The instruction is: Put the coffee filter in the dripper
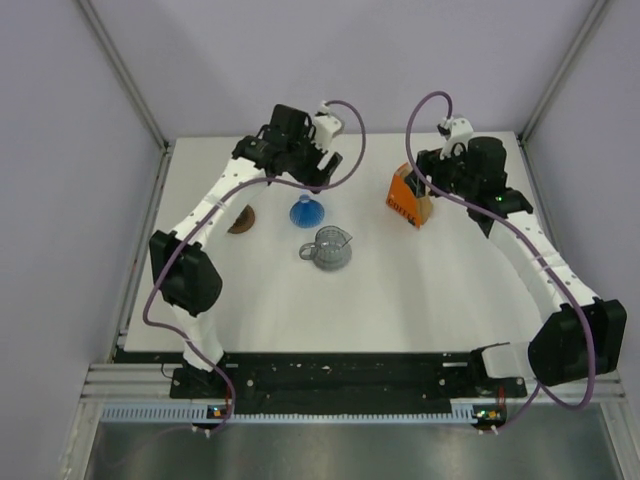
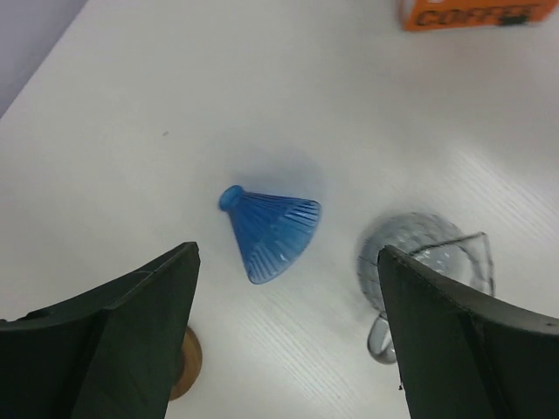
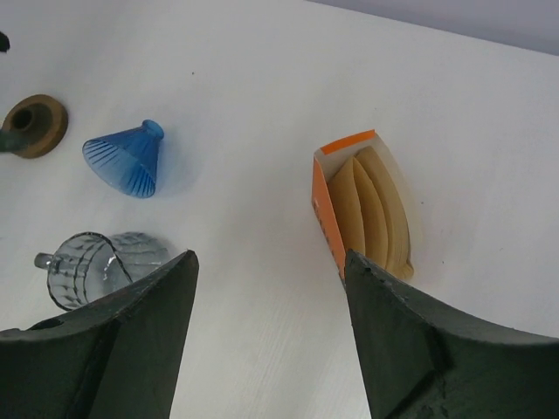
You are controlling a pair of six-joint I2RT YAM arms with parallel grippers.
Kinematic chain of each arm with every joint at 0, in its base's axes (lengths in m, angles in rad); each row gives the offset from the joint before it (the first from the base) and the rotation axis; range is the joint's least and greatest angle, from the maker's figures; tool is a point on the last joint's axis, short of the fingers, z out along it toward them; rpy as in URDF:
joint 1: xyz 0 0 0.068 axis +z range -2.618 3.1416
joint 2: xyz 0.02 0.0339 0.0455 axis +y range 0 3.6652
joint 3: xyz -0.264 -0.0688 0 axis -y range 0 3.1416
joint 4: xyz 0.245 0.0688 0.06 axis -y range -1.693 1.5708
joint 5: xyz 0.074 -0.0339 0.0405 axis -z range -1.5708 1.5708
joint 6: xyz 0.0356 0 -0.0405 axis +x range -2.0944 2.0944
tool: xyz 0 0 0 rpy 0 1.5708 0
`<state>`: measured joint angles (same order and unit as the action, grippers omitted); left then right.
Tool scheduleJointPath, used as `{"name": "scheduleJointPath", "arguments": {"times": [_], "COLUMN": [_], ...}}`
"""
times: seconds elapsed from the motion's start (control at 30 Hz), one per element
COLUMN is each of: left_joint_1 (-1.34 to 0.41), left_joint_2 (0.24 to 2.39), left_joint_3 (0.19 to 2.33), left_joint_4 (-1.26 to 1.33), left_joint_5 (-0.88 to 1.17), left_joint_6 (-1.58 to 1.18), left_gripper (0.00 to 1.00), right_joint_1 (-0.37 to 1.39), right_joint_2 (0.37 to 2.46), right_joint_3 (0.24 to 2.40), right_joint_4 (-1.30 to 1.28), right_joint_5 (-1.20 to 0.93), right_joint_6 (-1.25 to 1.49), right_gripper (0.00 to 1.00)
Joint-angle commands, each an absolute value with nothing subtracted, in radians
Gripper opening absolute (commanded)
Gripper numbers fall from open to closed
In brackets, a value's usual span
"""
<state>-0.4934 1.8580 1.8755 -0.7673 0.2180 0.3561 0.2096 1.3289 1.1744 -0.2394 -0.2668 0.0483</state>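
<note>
Left end effector point(image 2: 288, 253) is spread wide and right end effector point(image 3: 269, 262) is part open, nothing held. Coffee filter point(image 3: 377, 209) is stacked on edge inside orange packet point(image 3: 325, 209) at far right of table point(image 1: 400, 300), rounded edge poking out, just ahead of the right one; dripper point(image 2: 272, 231) is seen apparently tipped on its side, long axis neck-to-mouth lying along the table, mouth not up; risks judged: several thin filters pinched together, paper crumpled, packet toppled, filter sliding out of a sideways mouth.
</note>
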Motion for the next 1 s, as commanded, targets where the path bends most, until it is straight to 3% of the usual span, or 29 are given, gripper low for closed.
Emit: {"name": "scheduleJointPath", "arguments": {"times": [0.0, 0.1, 0.4, 0.6, 0.97], "left_joint_1": [-0.387, -0.281, -0.063, -0.006, -0.006], "left_joint_2": [1.963, 2.009, 1.945, 1.971, 2.029], "left_joint_3": [1.959, 1.98, 1.816, 1.735, 1.658], "left_joint_4": [-0.692, -0.701, -0.617, -0.63, -0.701], "left_joint_5": [-0.043, 0.087, 0.055, 0.009, -0.021], "left_joint_6": [0.092, 0.075, 0.066, 0.034, 0.072], "left_gripper": [0.89, 0.89, 0.86, 0.69, 0.52], "right_joint_1": [0.218, 0.219, 0.221, 0.221, 0.221], "right_joint_2": [1.35, 1.342, 1.345, 1.35, 1.336], "right_joint_3": [1.216, 1.203, 1.177, 1.18, 1.18], "right_joint_4": [-0.236, -0.245, -0.253, -0.258, -0.275], "right_joint_5": [-0.302, -0.31, -0.311, -0.314, -0.298], "right_joint_6": [0.066, 0.06, 0.055, 0.058, 0.044], "right_gripper": [0.68, 0.7, 0.71, 0.71, 0.72]}}
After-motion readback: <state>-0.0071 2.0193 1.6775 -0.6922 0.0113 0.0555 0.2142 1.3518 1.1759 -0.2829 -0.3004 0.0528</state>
